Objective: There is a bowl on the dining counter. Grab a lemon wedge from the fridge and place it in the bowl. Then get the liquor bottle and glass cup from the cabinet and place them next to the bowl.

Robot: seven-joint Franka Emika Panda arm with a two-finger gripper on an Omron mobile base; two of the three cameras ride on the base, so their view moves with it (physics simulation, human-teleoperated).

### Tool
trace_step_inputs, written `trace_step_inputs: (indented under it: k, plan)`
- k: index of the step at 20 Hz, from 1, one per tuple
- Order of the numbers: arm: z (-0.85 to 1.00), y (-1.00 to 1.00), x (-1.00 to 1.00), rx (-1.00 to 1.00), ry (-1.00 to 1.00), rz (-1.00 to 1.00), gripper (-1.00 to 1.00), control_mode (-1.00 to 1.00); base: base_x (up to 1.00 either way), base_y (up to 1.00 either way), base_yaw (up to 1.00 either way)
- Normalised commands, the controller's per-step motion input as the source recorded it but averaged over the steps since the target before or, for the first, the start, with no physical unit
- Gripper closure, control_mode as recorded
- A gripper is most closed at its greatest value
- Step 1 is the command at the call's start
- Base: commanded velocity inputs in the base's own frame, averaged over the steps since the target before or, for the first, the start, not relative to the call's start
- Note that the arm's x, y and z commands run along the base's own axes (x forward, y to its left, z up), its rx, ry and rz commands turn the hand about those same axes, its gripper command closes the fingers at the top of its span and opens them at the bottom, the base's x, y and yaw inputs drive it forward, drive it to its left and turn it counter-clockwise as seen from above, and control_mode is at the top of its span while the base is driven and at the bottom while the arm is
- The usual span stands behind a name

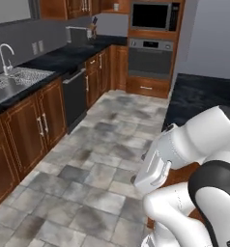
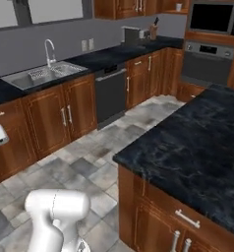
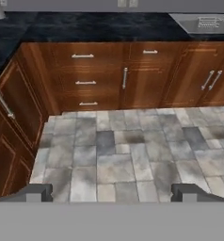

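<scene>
My gripper (image 3: pixel 113 194) is open, with nothing between its two dark fingertips (image 3: pixel 38 193). It looks down at the grey tiled floor (image 3: pixel 118 155) and at a corner of brown base cabinets with drawers (image 3: pixel 85 82). The dining counter (image 2: pixel 197 142), black marble on a brown wood base, runs along the right, and its bare top also shows beyond my white arm (image 1: pixel 204 94). Brown wall cabinets (image 1: pixel 68 7) with shut doors hang at the far wall. The bowl, the lemon wedge, the fridge, the liquor bottle and the glass cup are out of view.
A steel sink with a tap (image 2: pixel 45 74) sits in the left counter, with a dark dishwasher (image 2: pixel 110 93) beside it. An oven (image 1: pixel 150 58) and microwave (image 1: pixel 153 15) fill the far wall. A knife block (image 1: pixel 93 31) stands in the far corner. Open tiled floor (image 1: pixel 102 144) lies between the counters.
</scene>
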Motion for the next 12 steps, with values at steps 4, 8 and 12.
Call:
trace_step_inputs:
  k: [4,8,12]
  plan:
    - [0.00,0.00,0.00,0.00,0.00,0.00,-1.00,1.00,0.74,0.91,-0.51]
    - [0.00,0.00,0.00,0.00,0.00,0.00,-1.00,1.00,0.71,0.93,-0.51]
    - [0.00,0.00,0.00,0.00,0.00,0.00,-1.00,1.00,0.76,0.96,-0.48]
